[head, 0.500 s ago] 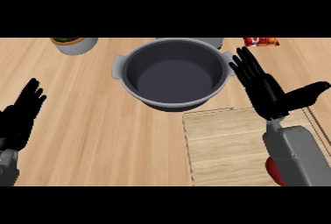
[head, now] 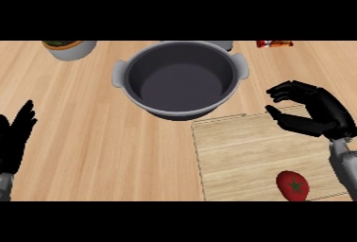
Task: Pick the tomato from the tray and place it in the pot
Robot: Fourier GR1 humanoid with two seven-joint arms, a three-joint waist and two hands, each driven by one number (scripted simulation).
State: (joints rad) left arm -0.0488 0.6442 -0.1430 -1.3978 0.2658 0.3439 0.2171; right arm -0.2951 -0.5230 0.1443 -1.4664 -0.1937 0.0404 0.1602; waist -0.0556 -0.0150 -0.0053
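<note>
So the right hand (head: 315, 113) is hanging over the far right corner of the tray (head: 244, 151), fingers curling inward with the thumb sticking out toward the pot, but it's gripping nothing at all, just air between them. Its grey forearm is running down the right edge past the tomato. The left hand (head: 15, 137) is parked way over at the left edge, fingers straight and pointing up, resting there.

The tomato (head: 293, 185) is sitting on the near right part of the tray, close to the bottom edge. It's a glossy red one with a dark green star-shaped stem patch facing up, looking whole and a bit oval from here. It's well apart from the right hand's fingers, nearer the forearm than the palm.

The tray itself is a pale wooden board lying on the wooden counter (head: 90, 118). The dark grey pot (head: 180, 78) with two side handles is standing just beyond the tray's far left corner. Further back there's a whitish bowl-like container (head: 70, 48) at the top left and a red packet (head: 273, 44) peeking in at the top right.
</note>
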